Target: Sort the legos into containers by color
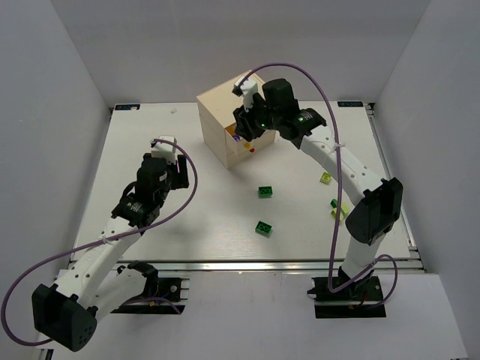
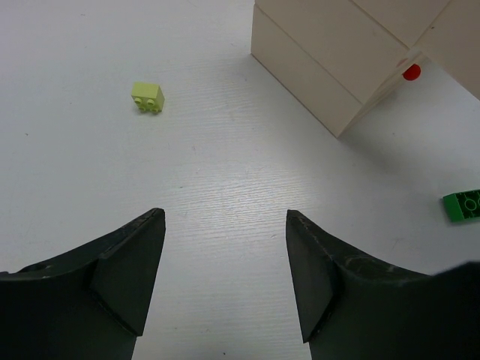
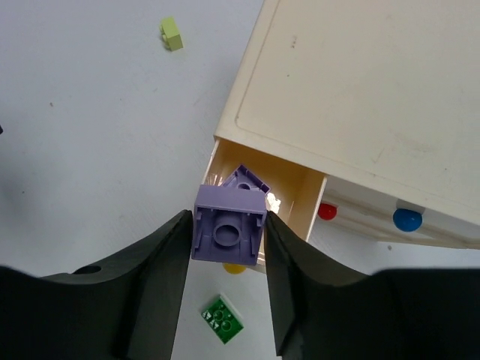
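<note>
My right gripper (image 3: 227,229) is opening around a pale purple lego (image 3: 229,234), underside towards the camera, just above the open drawer (image 3: 304,196) of the cream chest (image 1: 225,112). Another purple lego (image 3: 248,180) lies inside that drawer, whose yellow knob (image 3: 234,268) peeks out below the nearer brick. Beside it are the red knob (image 3: 327,211) and blue knob (image 3: 407,220) of shut drawers. My left gripper (image 2: 225,225) hangs open over bare table, left of the chest (image 2: 330,67). Two green legos (image 1: 265,192) (image 1: 264,228) lie mid-table.
A yellow-green lego (image 2: 148,97) lies left of the chest, ahead of the left gripper. More small yellow-green legos (image 1: 325,178) (image 1: 339,213) sit under the right arm. White walls enclose the table on three sides.
</note>
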### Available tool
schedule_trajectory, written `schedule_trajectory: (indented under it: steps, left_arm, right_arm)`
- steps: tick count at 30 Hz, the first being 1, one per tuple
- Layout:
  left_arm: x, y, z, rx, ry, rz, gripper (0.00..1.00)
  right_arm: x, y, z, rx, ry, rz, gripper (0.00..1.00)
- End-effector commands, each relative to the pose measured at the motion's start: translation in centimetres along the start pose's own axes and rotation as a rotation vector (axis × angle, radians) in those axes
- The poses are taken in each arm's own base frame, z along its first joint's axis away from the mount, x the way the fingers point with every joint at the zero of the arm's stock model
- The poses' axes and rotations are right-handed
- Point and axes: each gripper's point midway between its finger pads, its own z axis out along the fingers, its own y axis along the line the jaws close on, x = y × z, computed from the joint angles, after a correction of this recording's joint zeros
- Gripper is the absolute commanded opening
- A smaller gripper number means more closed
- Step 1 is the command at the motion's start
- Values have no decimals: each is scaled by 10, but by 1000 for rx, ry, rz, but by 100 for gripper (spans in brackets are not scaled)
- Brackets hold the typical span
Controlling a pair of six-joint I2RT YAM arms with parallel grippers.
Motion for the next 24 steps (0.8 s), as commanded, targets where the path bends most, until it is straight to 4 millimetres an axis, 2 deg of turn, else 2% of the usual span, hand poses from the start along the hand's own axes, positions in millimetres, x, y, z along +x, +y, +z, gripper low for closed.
schedule_trajectory:
  steps: [1, 4, 9, 10, 11, 13, 14, 15, 16, 17, 18, 19, 20, 21, 22, 24]
  left_arm:
    - [-1, 2, -1, -7, -14, 3, 76]
    - [0, 2, -1, -5, -12, 2, 76]
    - [-1, 2, -1, -3, -16, -1, 76]
    - [-1, 2, -1, -5, -15, 1, 76]
    - [-1, 2, -1, -5, -16, -1, 76]
    - [-1, 2, -1, -2, -16, -1, 73]
    - [-1, 1, -1, 1, -16, -3, 71]
    - [-2, 0, -2, 9, -18, -2, 67]
    - [-2, -1, -3, 14, -20, -3, 63]
    - [-4, -2, -3, 21, -23, -4, 60]
    - [-4, -3, -3, 24, -26, -6, 53]
    - [-5, -4, -4, 35, -28, -7, 38]
    - [-5, -5, -4, 40, -27, -6, 30]
    - [-7, -6, -5, 43, -31, -8, 22]
    - [-9, -7, -7, 55, -38, -12, 8]
    - [-10, -9, -8, 67, -46, -19, 0]
  right_arm:
    - [-18, -7, 7, 30, -48, -9, 51]
    - [-14, -6, 11, 24, -38, -7, 59]
    - [-21, -8, 6, 27, -56, -10, 61]
    - [-24, -7, 3, 26, -67, -11, 59]
    - [-31, -8, -1, 29, -91, -14, 51]
    - [-46, -8, -18, 43, -139, -21, 44]
    - [-41, -8, -21, 50, -139, -17, 38]
    - [-61, -9, -41, 71, -218, -31, 35]
    - [-65, -8, -46, 75, -244, -29, 33]
    - [-54, -16, -50, 96, -238, 0, 28]
    - [-66, -16, -66, 111, -291, -5, 25]
    - [-66, -16, -72, 118, -300, 1, 22]
    - [-62, -27, -78, 150, -301, 23, 11]
    - [-55, -27, -84, 160, -297, 35, 5]
    - [-51, -30, -89, 174, -296, 42, 0]
    - [-29, -41, -94, 207, -262, 71, 0]
